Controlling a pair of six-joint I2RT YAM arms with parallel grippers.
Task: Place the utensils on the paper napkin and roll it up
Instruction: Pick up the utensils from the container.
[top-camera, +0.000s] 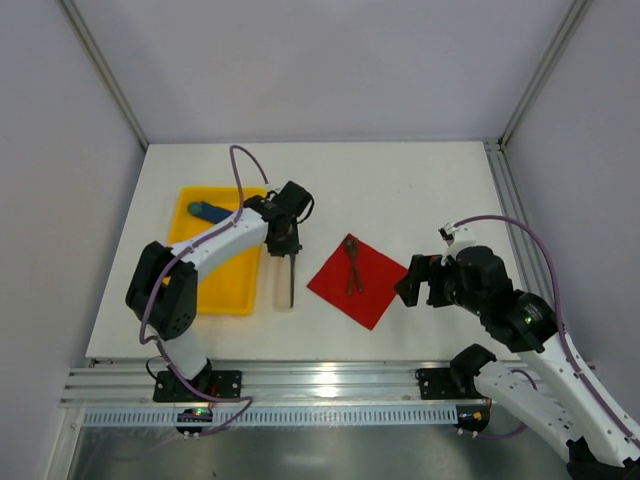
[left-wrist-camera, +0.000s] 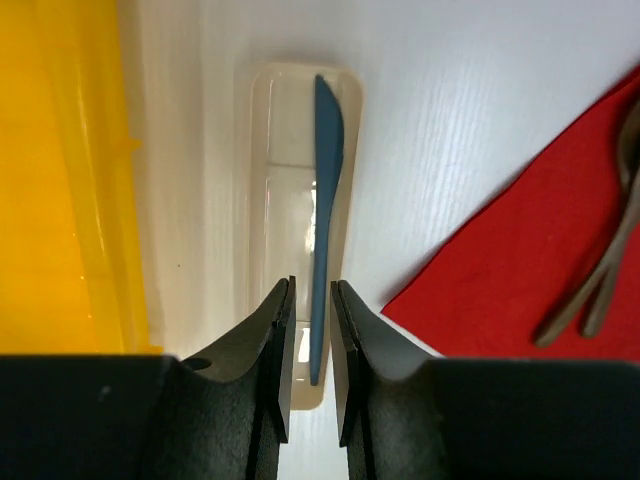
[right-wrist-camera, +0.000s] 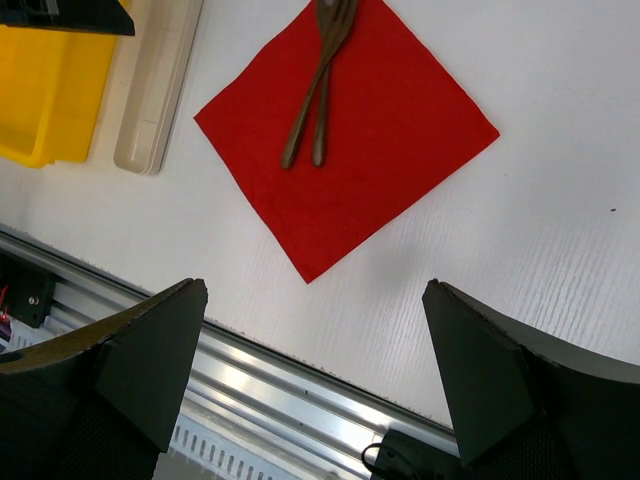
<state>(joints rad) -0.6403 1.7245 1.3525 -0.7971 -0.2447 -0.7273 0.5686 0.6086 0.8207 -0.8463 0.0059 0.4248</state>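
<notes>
Left gripper (left-wrist-camera: 312, 292): jaws a narrow slot apart, held well above the handle end of the knife (left-wrist-camera: 325, 170). They aren't around the handle yet, so it's not clamped. The tips are still clear of handle level. The knife lies flat along the cream narrow tray (left-wrist-camera: 262, 140), blade pointing away from the fingers. That tray sits just beside the yellow tray (left-wrist-camera: 60, 200).

Handling: the knife looks thin, light, stiff and probably smooth. It lies flat in a shallow well, so there's little to bite on. I'd pinch across the handle's narrow edges, right below where the jaws stand now. A grip too close to the very end would likely lever it up or flick it out. The napkin (right-wrist-camera: 390, 150) is flimsy paper and I expect it to slide and crease on the smooth table (right-wrist-camera: 560, 260). For the roll I'd lift a corner, not shove it.

Pose: left arm reaches forward and to the right of its base, wrist pitched down, fingers in line with the knife. The napkin lies flat as a diamond between the arms, close to the narrow tray but not touching it. Two utensils (right-wrist-camera: 315, 90) lie crossed on it, toward its far corner.

Right gripper (top-camera: 415, 282): jaws wide, holding nothing, hovering just off the napkin's right corner and facing it.
</notes>
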